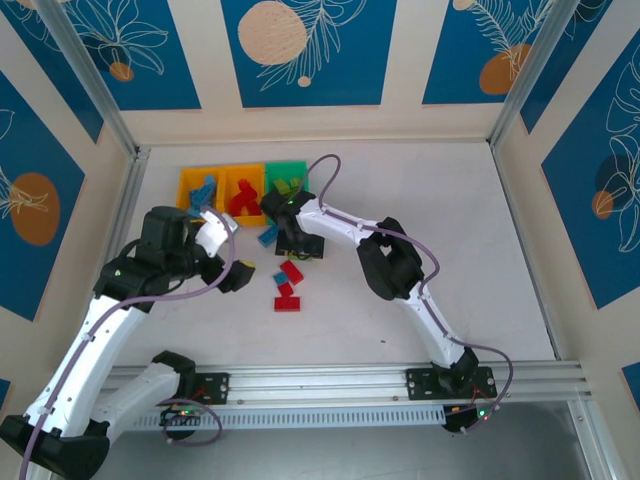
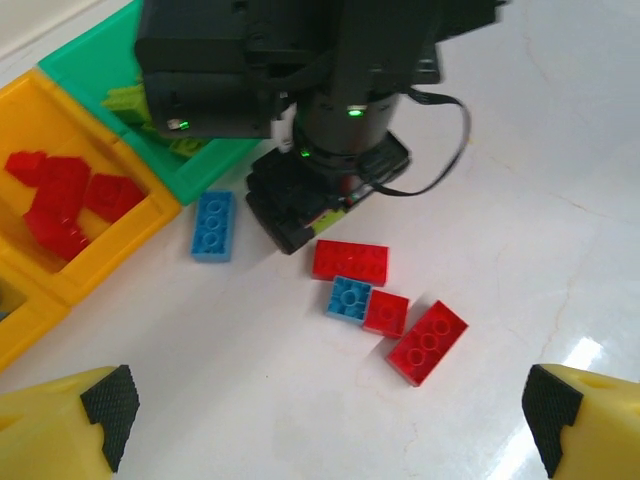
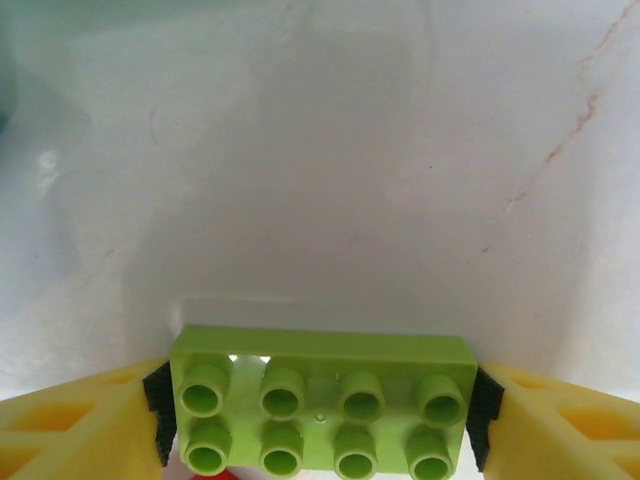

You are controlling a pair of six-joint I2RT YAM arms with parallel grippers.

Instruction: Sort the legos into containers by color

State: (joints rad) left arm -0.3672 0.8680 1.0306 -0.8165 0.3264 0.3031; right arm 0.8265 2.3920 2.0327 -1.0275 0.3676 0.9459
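Observation:
My right gripper is shut on a lime green lego, with a black pad pressed against each of its short ends, just above the white table. From above, that gripper hangs in front of the green container. My left gripper is open wide with nothing between its fingers, near a cluster of loose legos: a long red one, a small blue one, a small red one and another red one. A blue lego lies beside the containers.
The three containers stand in a row at the back left. The left orange one holds blue legos, the middle orange one holds red ones, and the green one holds lime ones. Metal frame posts and walls bound the table.

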